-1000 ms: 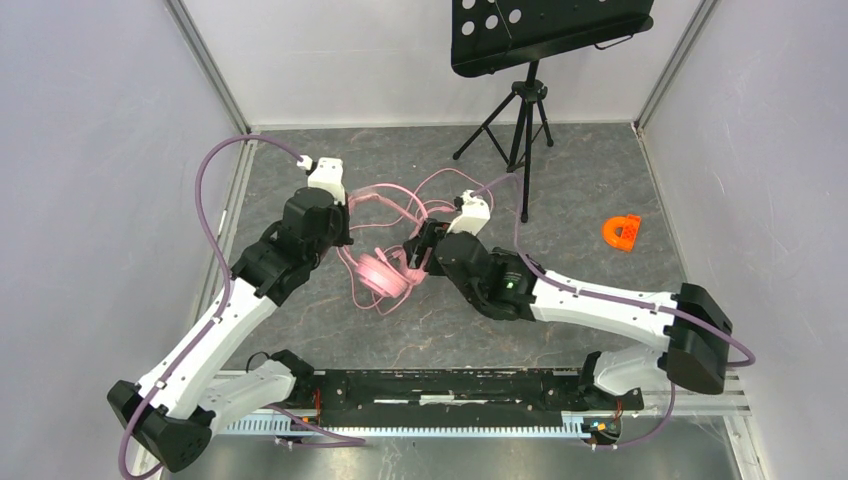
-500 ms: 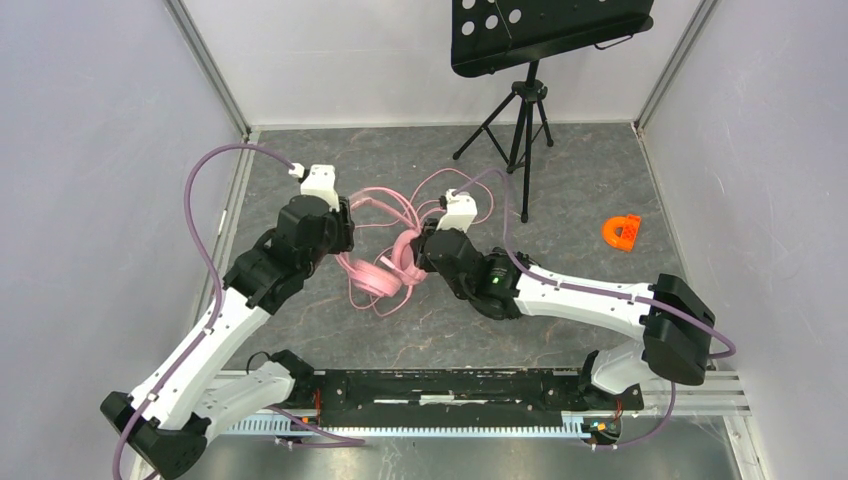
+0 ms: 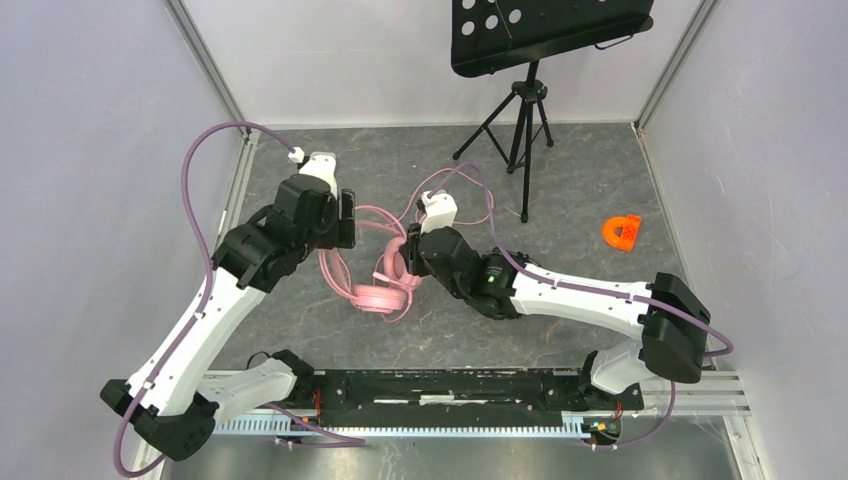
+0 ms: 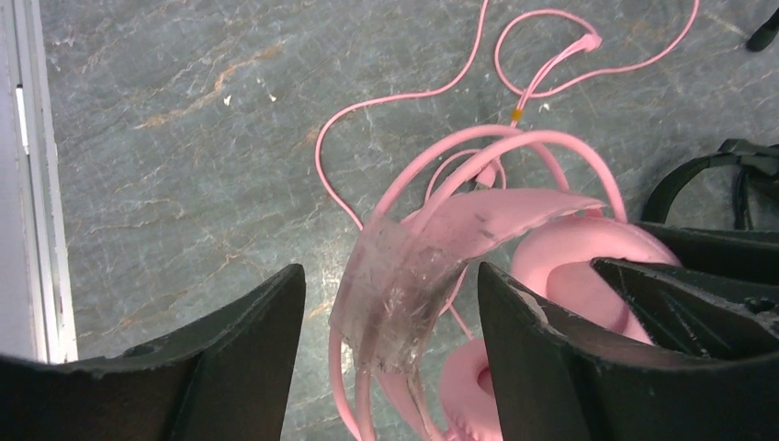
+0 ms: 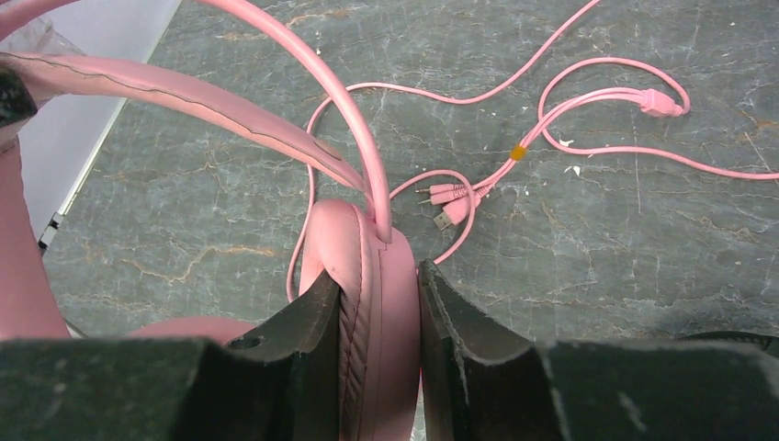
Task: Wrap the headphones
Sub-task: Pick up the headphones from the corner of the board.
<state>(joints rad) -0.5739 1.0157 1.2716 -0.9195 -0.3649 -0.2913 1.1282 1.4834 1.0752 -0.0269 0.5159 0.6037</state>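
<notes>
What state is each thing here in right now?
left gripper: open, straddling the headband, not gripping.
right gripper: shut on the pink headphones.
pink headphones: held by one ear cup.
pink cable: loose, unwrapped, sprawled in loops.
music stand: upright.
orange piece: lying apart, untouched.

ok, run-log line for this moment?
task wrap headphones | left tool open astride pink headset headband | right tool shut on ear cup | pink cable loose on table, unwrapped

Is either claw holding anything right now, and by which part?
Right claw pinches the pink headphones by one ear cup. Left claw is open, gripping nothing.
</notes>
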